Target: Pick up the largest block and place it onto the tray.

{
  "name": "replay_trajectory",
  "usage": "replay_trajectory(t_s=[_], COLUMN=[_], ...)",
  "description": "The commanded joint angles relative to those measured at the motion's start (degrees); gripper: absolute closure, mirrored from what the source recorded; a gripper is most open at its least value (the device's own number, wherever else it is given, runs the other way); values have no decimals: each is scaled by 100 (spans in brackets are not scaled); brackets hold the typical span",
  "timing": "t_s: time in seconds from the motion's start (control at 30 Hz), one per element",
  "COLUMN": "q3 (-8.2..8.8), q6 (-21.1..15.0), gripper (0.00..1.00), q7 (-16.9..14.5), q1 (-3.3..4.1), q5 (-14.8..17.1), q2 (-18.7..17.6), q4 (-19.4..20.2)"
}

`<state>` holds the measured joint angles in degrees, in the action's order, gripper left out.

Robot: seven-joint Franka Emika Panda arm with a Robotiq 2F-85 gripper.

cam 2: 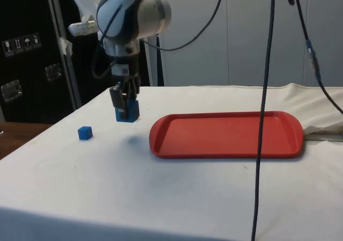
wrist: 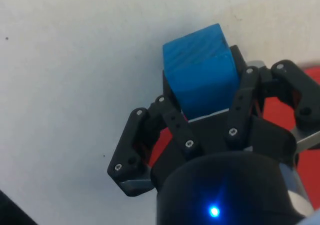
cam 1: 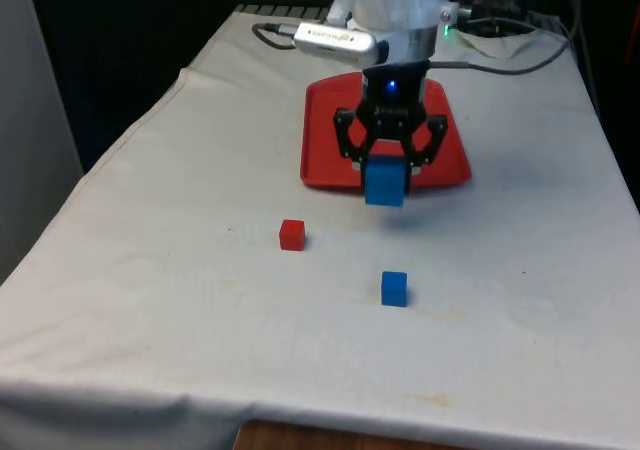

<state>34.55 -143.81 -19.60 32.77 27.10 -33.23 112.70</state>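
Note:
My gripper (cam 1: 386,165) is shut on the large blue block (cam 1: 385,183) and holds it in the air, just off the near edge of the red tray (cam 1: 450,160). From the side, the large blue block (cam 2: 127,111) hangs in the gripper (cam 2: 124,108) a little above the cloth, short of the red tray (cam 2: 225,134). In the wrist view the large blue block (wrist: 200,70) sits clamped between the black fingers (wrist: 172,120). A small blue block (cam 1: 394,288) and a small red block (cam 1: 291,234) lie on the cloth nearer the table's front.
The small blue block (cam 2: 84,133) lies on the cloth, away from the tray. Black cables (cam 2: 265,91) hang down in front of the tray in the side view. Cables (cam 1: 520,55) lie on the table behind the tray.

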Motion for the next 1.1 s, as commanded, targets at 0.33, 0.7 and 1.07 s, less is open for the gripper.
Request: replay_trajectory(t_s=[0.33, 0.7, 1.07], q3=[166, 235, 229], q6=[241, 264, 138], gripper=[100, 100, 100], q7=[206, 355, 533], q1=[92, 149, 172], q5=[-355, -773, -1312], q2=[424, 905, 1604], q4=[46, 350, 928])
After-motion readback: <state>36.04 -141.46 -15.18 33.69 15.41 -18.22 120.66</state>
